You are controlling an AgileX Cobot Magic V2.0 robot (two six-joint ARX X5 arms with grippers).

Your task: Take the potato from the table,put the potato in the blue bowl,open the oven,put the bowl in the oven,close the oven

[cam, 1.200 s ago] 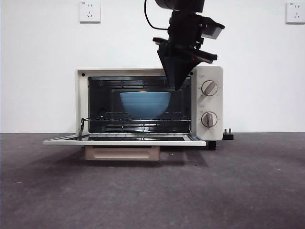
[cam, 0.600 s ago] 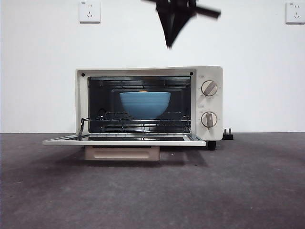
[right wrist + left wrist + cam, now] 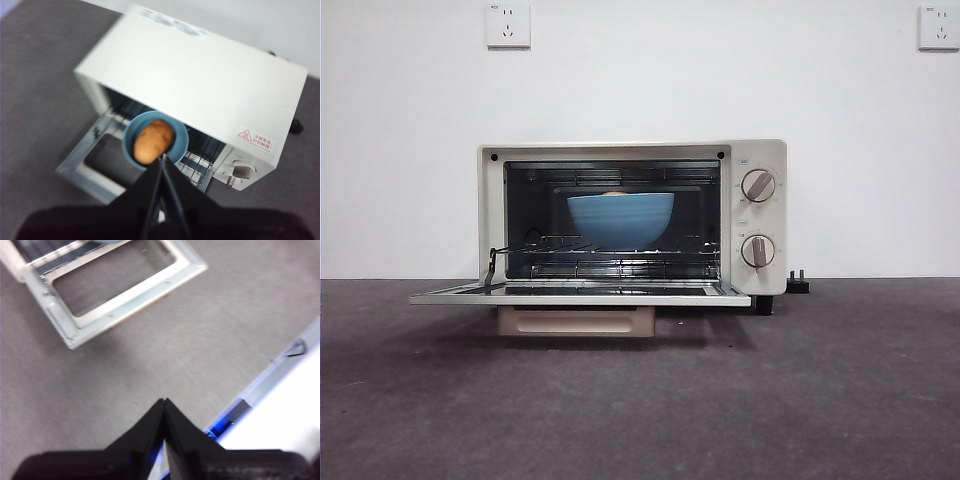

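Sitting on the wire rack inside the cream-white boxy toaster oven, the ridged medium-blue bowl carries the brown rounded potato. The oven door lies flat open over the dark grey tabletop. High above, the right claw is pinched together, empty; the left claw likewise, over bare tabletop.

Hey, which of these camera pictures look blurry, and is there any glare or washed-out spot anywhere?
Front view: sharp, evenly lit, soft shadow under the open oven door. Left wrist view: smeared by motion, with a washed-out white patch at one corner. Right wrist view: slightly soft; the potato in the blue bowl still reads clearly.
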